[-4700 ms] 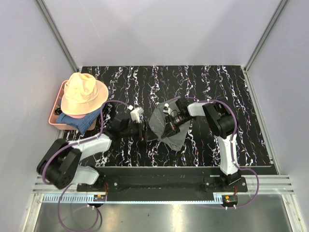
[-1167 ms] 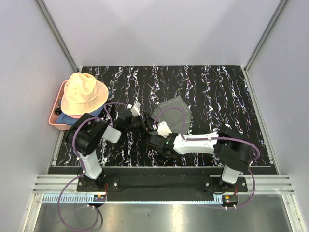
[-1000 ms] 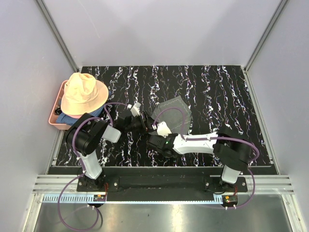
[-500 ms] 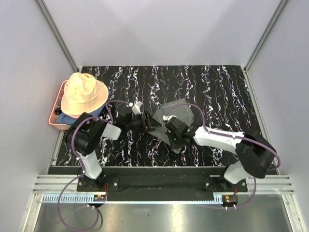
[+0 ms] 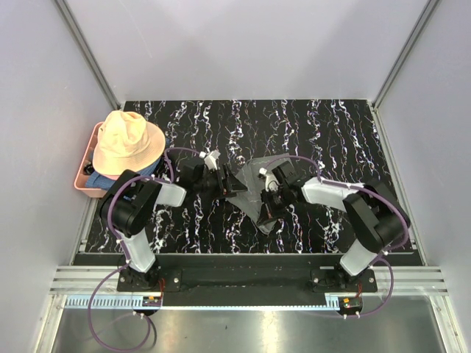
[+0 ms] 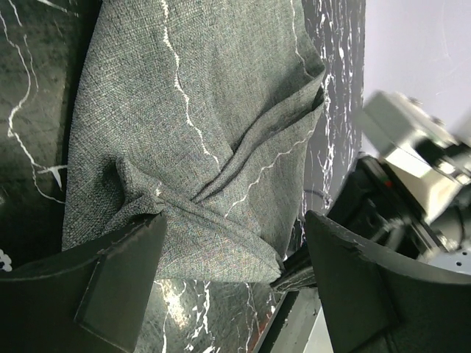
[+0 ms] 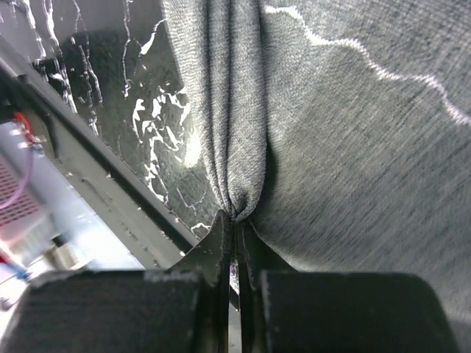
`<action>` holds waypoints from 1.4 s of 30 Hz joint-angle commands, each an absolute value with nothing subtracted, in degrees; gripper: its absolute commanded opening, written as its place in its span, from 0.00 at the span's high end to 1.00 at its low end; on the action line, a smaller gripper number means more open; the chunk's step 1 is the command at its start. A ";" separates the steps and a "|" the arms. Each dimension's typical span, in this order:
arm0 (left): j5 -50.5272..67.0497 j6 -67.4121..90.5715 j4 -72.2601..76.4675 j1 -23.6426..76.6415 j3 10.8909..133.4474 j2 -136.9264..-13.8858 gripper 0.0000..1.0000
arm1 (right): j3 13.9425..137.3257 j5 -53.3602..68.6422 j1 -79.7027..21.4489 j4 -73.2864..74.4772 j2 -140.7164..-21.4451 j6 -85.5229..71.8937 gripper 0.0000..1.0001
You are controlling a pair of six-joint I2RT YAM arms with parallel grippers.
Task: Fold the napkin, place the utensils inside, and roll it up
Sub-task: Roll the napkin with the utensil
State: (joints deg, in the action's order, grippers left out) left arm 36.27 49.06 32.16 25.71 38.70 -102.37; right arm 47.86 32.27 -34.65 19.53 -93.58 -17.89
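The right gripper (image 7: 235, 220) is clenched on a thin pinch of the grey napkin (image 5: 254, 184), which sits crumpled near the middle of the black marbled table (image 5: 331, 132), between the two arms. The bite takes only a narrow ridge of cloth at the fingertips, so a pull could let the fabric slide out, or drag the whole napkin along instead of turning over a clean fold. The creases fanning out from the pinch suggest that any fold made from here may come out skewed.

The left gripper (image 6: 235, 220) has its jaws spread wide and holds nothing. It sits low at the napkin's left side, close to the right arm's wrist, so the two could knock together, or an open finger could snag the hem.

The utensils show in no view; they may lie under the cloth or an arm. From above, the arms cover much of the napkin, and it is hard to say whether its near corner rests on the table or hangs raised. At the far left, the peach hat (image 5: 129, 143) hides most of the pink tray (image 5: 82, 184).
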 commanded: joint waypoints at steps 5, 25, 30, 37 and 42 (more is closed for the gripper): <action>32.08 43.42 23.12 24.00 41.48 -103.97 0.16 | 47.11 45.44 -28.31 18.63 -100.54 -17.05 1.00; 31.73 41.75 18.72 23.55 42.89 -104.59 0.16 | 49.93 39.74 -24.96 22.85 -86.67 -17.58 0.40; 31.55 41.92 18.72 23.55 42.36 -104.06 0.16 | 50.01 23.58 -33.71 26.62 -81.40 -17.22 0.37; 32.17 42.28 18.98 23.55 42.45 -104.33 0.16 | 49.31 -4.35 -47.19 26.54 -78.66 -19.60 0.36; 32.34 42.19 18.63 23.55 42.80 -104.41 0.16 | 49.57 -7.91 -50.09 26.46 -81.64 -18.72 0.36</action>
